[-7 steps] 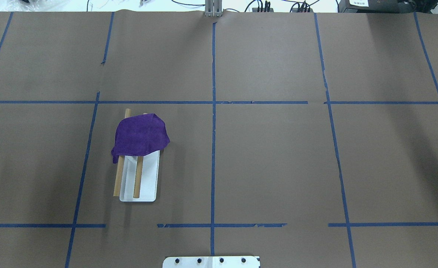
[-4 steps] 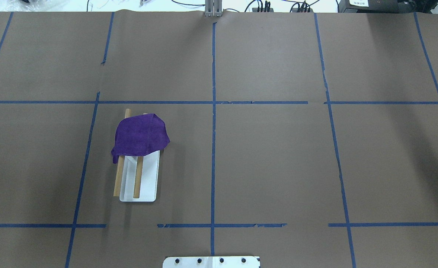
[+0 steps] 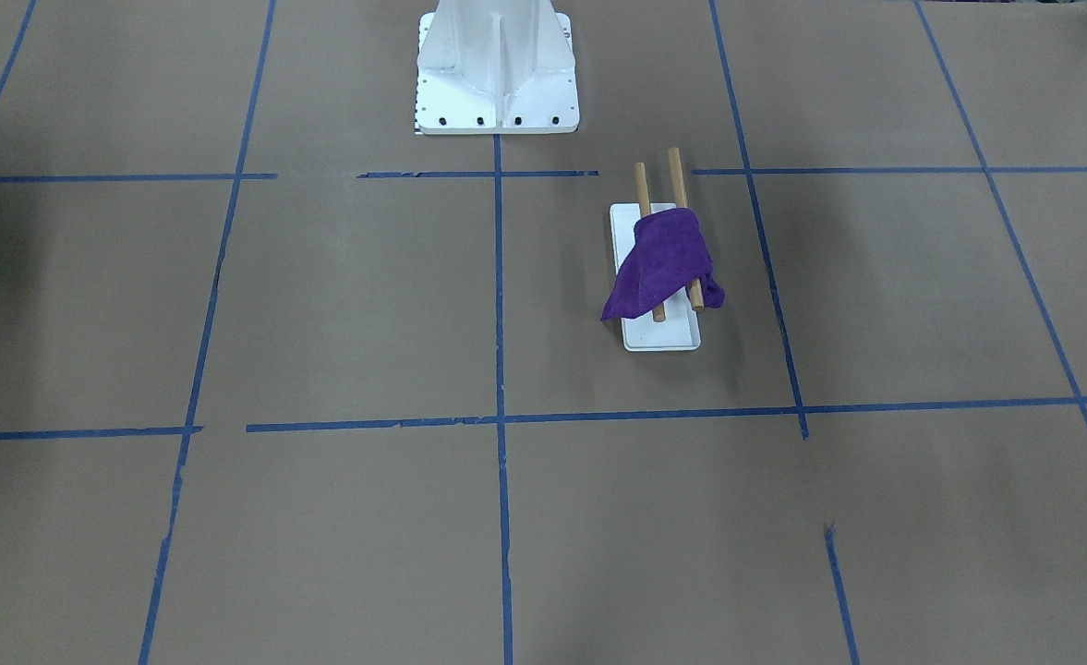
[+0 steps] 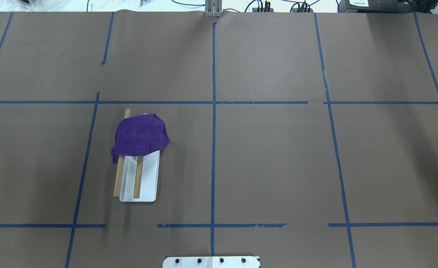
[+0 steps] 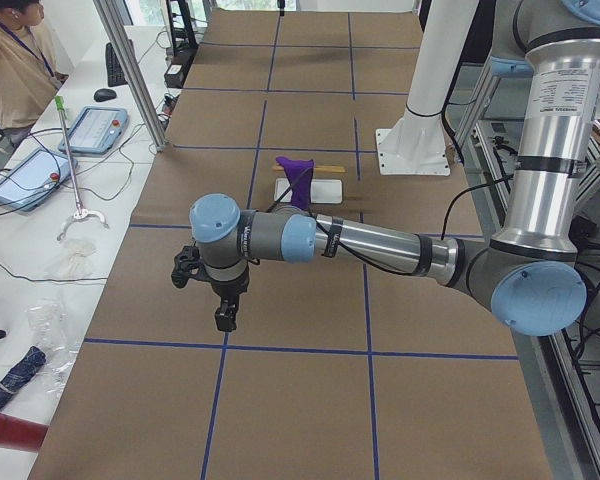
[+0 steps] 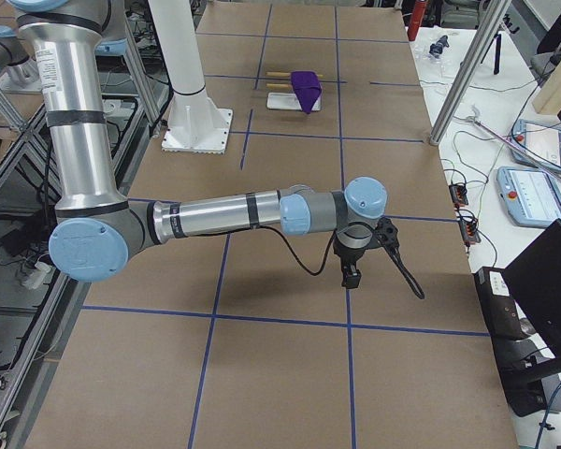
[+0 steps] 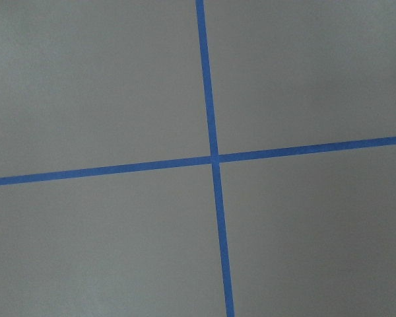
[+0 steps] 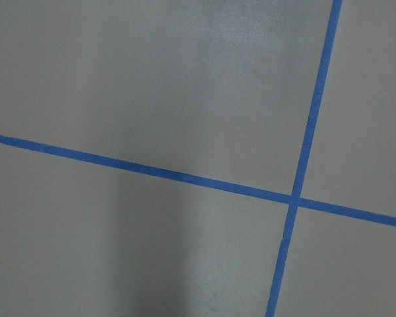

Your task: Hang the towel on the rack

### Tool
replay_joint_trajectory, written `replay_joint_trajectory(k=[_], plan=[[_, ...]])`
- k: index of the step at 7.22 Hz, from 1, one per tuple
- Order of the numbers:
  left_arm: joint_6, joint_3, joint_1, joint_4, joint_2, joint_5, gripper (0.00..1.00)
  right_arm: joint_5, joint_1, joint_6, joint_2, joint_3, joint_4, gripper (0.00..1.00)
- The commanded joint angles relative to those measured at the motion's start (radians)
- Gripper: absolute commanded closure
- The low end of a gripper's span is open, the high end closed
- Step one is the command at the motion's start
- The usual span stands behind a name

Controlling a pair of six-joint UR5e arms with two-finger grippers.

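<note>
The purple towel (image 4: 140,134) lies draped over both wooden dowels (image 4: 119,178) of the rack (image 4: 149,182), bunched toward the dowels' far end. The tip of one dowel pokes out beyond it. In the front-facing view one corner droops past the edge of the white base plate (image 3: 661,334) toward the counter (image 4: 278,167); whether it touches cannot be told. The near halves of the dowels are bare.

Against the overhead pictures from a second ago, nothing around the rack has changed: the towel has the same outline and folds, and the rack stands in the same grid square. That reads as the cloth having settled, so the hanging step looks done and little seems left beyond parking the arms.

Neither arm is near the rack. The left claw (image 5: 224,318) hangs pointing down over the counter, well apart from the towel, and the right claw (image 6: 352,273) hangs likewise toward the opposite end. Both show only in the side views, and the wrist cameras show just brown paper crossed by blue tape (image 7: 211,158), so how wide either stands cannot be told. No cloth is seen hanging from either. The white ribbed pedestal (image 3: 497,65) stands at the robot's side of the counter.
</note>
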Motion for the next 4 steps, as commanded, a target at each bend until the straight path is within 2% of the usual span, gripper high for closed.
replay_joint_trajectory(k=[1, 3, 4], plan=[[0.005, 0.007, 0.001, 0.005, -0.019, -0.004, 0.00, -0.001, -0.003, 0.002, 0.004, -0.002, 0.002, 0.00], [0.005, 0.018, 0.001, 0.008, -0.019, -0.006, 0.00, -0.001, 0.003, 0.131, 0.027, 0.012, -0.004, 0.00], [0.005, 0.012, 0.001, 0.006, -0.021, -0.006, 0.00, -0.025, 0.003, 0.132, 0.024, -0.001, 0.002, 0.00]])
